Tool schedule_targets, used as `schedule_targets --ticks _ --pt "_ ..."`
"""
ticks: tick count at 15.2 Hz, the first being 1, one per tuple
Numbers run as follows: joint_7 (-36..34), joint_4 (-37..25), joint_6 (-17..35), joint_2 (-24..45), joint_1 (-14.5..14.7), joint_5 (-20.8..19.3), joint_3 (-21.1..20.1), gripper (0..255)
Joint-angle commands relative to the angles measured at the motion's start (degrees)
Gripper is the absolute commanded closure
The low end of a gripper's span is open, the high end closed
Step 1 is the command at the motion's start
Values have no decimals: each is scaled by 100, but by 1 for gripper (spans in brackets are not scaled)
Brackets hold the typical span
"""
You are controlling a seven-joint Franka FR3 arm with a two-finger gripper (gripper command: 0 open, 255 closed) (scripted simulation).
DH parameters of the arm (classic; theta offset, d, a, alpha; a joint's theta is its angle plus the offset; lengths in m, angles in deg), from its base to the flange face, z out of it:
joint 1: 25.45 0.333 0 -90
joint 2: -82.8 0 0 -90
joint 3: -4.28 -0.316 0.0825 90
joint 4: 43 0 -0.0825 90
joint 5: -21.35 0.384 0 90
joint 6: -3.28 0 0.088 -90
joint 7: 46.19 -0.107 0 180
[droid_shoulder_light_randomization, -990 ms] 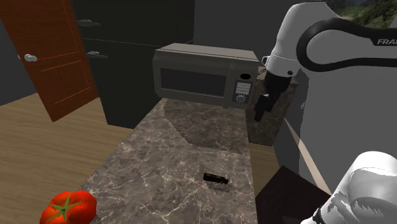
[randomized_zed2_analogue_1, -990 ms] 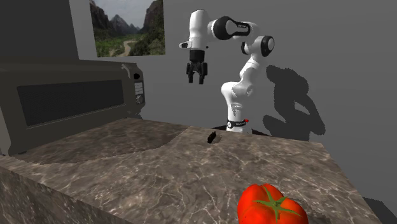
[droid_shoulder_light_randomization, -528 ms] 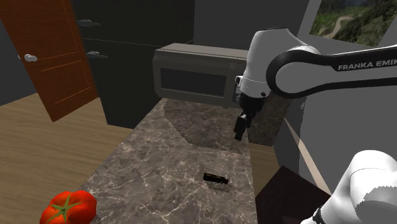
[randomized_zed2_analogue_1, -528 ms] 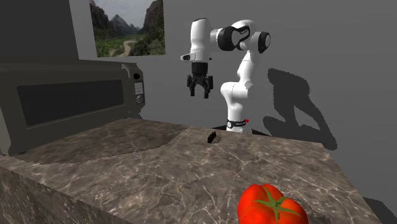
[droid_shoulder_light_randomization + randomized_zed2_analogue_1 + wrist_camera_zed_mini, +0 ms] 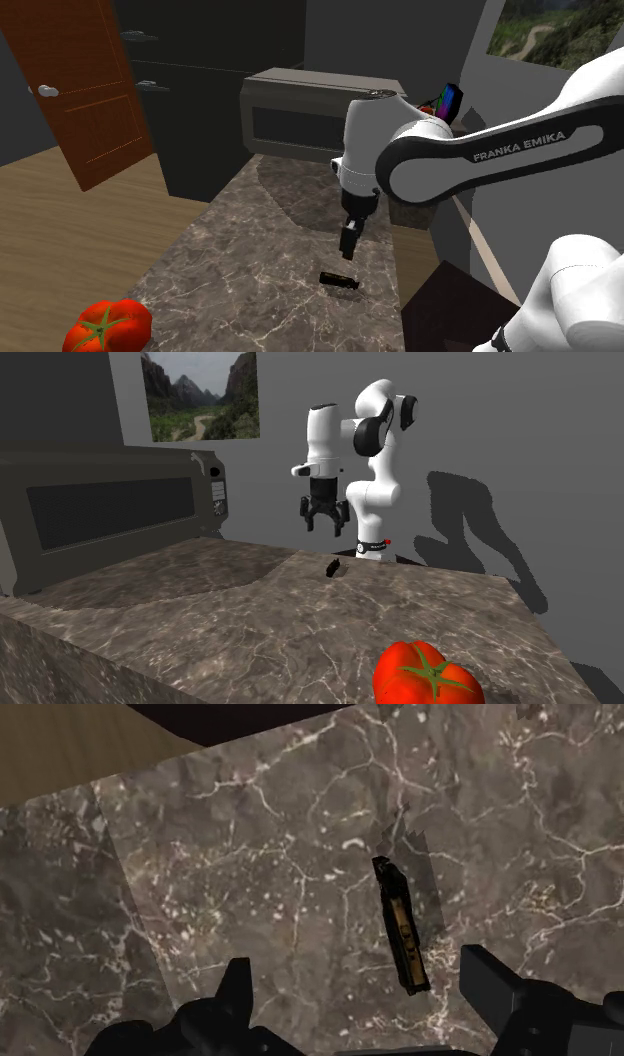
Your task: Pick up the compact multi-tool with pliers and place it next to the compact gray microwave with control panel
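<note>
Dim, even light leaves the brown veined marble table point(image 5: 250, 260) dull and glare-free, the white arm point(image 5: 322, 437) throws a soft dark shadow on the plain grey wall point(image 5: 560, 432), and a faint straight-edged tone change crosses the stone ahead of the black fingers point(image 5: 236, 991), all sharply rendered.

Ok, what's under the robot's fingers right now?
The marbled brown countertop, with the small black multi-tool lying flat on it below the open fingers, untouched. The bit of counter beneath the tool itself is covered, so it can't be seen.

Open counter point(image 5: 260, 250) lies all round the multi-tool point(image 5: 339, 281); the microwave point(image 5: 300, 125) stands well apart.
</note>
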Motion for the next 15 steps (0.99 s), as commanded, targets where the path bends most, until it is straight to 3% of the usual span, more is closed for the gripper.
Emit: schedule_targets --ticks 1,4,11,15 --pt "22 -41 190 307 100 -9 -135 0" --pt "5 -127 476 796 238 -59 -346 0" --pt "-54 180 1076 1097 223 -125 -387 0" --pt "-61 203 1126 1125 222 -133 -390 0"
